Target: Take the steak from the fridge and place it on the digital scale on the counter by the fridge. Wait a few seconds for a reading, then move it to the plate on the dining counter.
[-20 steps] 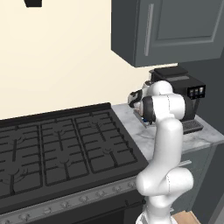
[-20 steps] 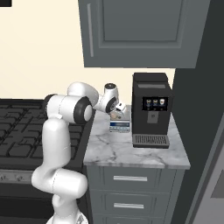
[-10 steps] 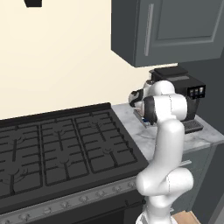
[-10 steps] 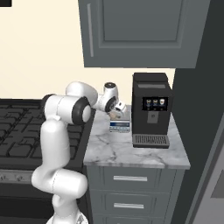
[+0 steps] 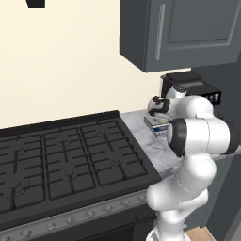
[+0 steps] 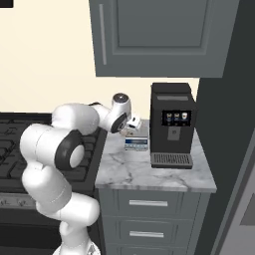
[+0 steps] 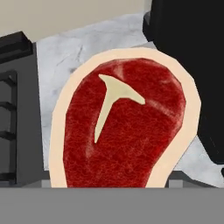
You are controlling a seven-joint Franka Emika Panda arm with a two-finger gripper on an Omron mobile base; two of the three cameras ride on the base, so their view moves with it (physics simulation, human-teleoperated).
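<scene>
Here the gripper sits low over the narrow marble counter, and its fingertips are hidden behind the wrist in both base views, so how wide it stands cannot be told. In the hand view the steak takes up most of the frame right in front of the camera, its lower edge cut off, red with a pale tan rim and one white T-shaped streak. Whether the fingers clasp it cannot be made out.

There is one steak, one scale, one coffee machine and one stove. The scale lies on the counter just left of the coffee machine; in the right base view its little blue display faces front and the gripper hangs just above its back part. In the left base view the scale is mostly in sight, with the arm's elbow only at its right end.

The steak itself is too small to pick out in either base view. Beyond it in the hand view lie the marble, the black stove edge to the left and the black coffee machine to the right, close beside the meat. Farther back, a grey wall cabinet hangs above the counter against the cream wall.
</scene>
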